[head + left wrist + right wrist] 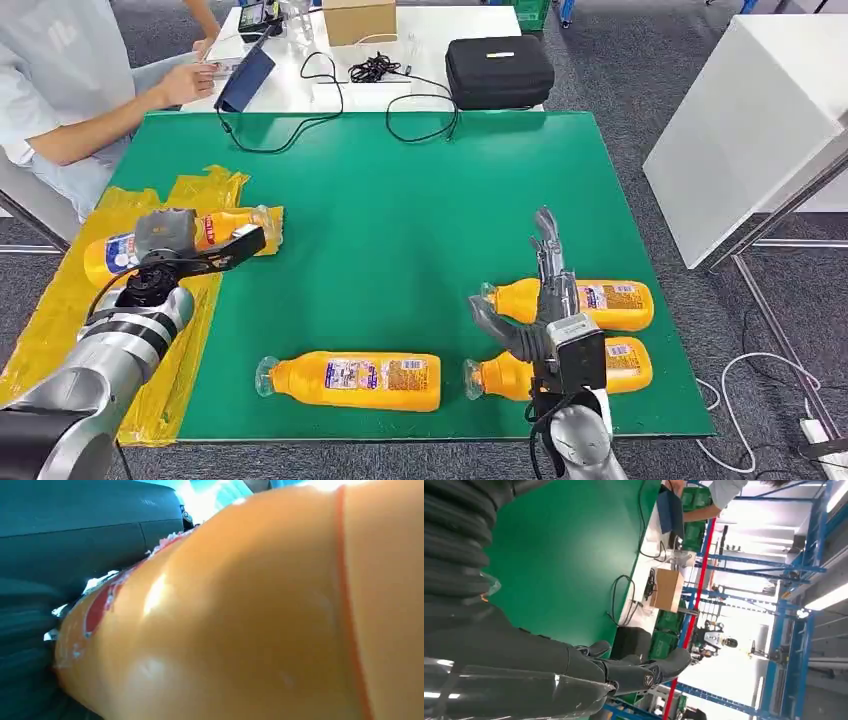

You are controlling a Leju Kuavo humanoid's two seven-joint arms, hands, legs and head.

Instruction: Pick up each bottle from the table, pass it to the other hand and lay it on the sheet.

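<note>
Yellow sheet [60, 310] covers the left edge of the green worktop [400, 230], and the left robot hand [175, 250] is over it, grasping an orange bottle [120, 252] that lies almost flat, its cap end pointing right towards the sheet's far right corner. The left wrist view shows the bottle pressed close against the lens, so the hold looks firm. The risk here is in the release: the bottle is round and the sheet is wrinkled, so it may roll towards the front or the back if it is let go before it rests.

Near the front, a second bottle [350, 380] lies alone. To the right, the right robot hand [540, 310] hovers released, fingers spread, over two bottles lying side by side, the far one [575, 303] and the near one [560, 372]. They sit close together, so a descending hand could nudge one while closing on the other, or pinch both. The near one also lies close to the front edge and could be pushed off.
</note>
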